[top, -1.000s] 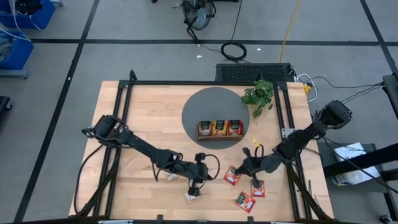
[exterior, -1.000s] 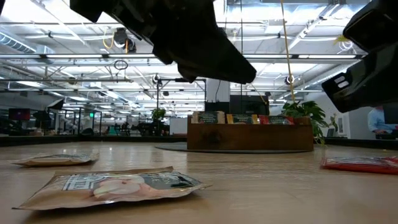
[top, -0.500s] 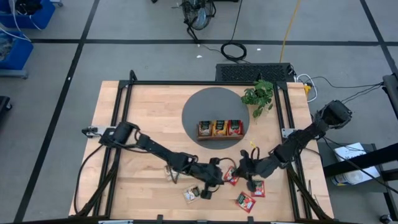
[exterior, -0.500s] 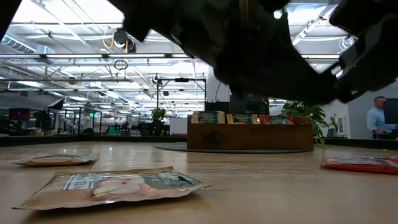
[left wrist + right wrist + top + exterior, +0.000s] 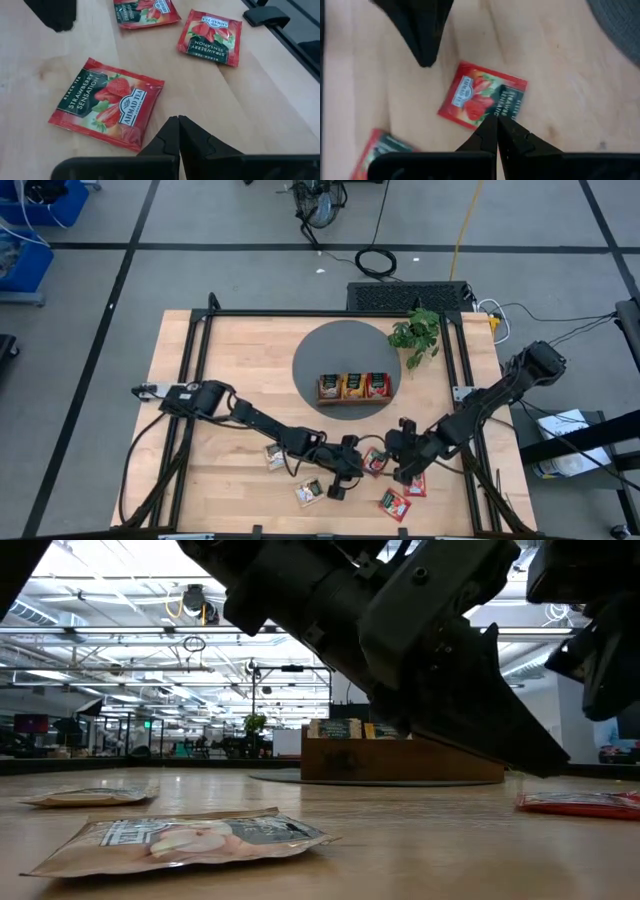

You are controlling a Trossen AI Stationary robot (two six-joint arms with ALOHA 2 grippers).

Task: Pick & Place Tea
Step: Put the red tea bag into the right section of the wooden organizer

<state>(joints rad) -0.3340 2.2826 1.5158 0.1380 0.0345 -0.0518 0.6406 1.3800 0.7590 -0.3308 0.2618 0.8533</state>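
tea: from above, a red sachet [image 5: 374, 463] lies on the table [image 5: 230, 360] between left gripper [image 5: 356, 467] and right gripper [image 5: 397, 462]; i judge collision risk. low view: it shows at the right edge. left wrist: fingers [image 5: 170, 136] together beside the sachet. right wrist: fingers [image 5: 496, 131] together over it, empty.

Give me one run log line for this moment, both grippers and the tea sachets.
left gripper: shut, empty, beside red square strawberry tea sachet | right gripper: shut, empty, over same sachet | brown three-compartment wooden tray: sachets in every slot
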